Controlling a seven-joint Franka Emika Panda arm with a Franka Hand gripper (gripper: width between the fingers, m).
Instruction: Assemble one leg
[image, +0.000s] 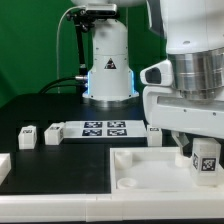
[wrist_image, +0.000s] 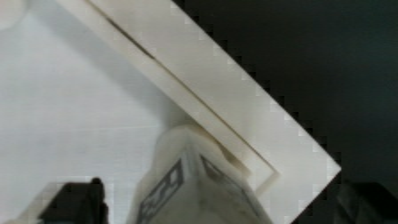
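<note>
One leg (image: 207, 158), a small white block with a black-and-white tag, stands upright in a corner of the large white panel (image: 140, 170), at the exterior view's right. My gripper (image: 199, 150) hangs right over it with the jaws straddling the leg. In the wrist view the leg (wrist_image: 199, 175) rises between the two dark fingers (wrist_image: 71, 203), with a gap showing on each side. The gripper (wrist_image: 222, 208) is open and holds nothing. The white panel (wrist_image: 80, 110) fills most of the wrist view, its edge running diagonally.
The marker board (image: 101, 128) lies behind the panel. Two loose legs (image: 27, 136) (image: 54, 132) sit to its left in the exterior view, and another leg (image: 155, 133) sits to its right. A white part (image: 4, 166) shows at the left edge. The robot base (image: 108, 65) stands behind.
</note>
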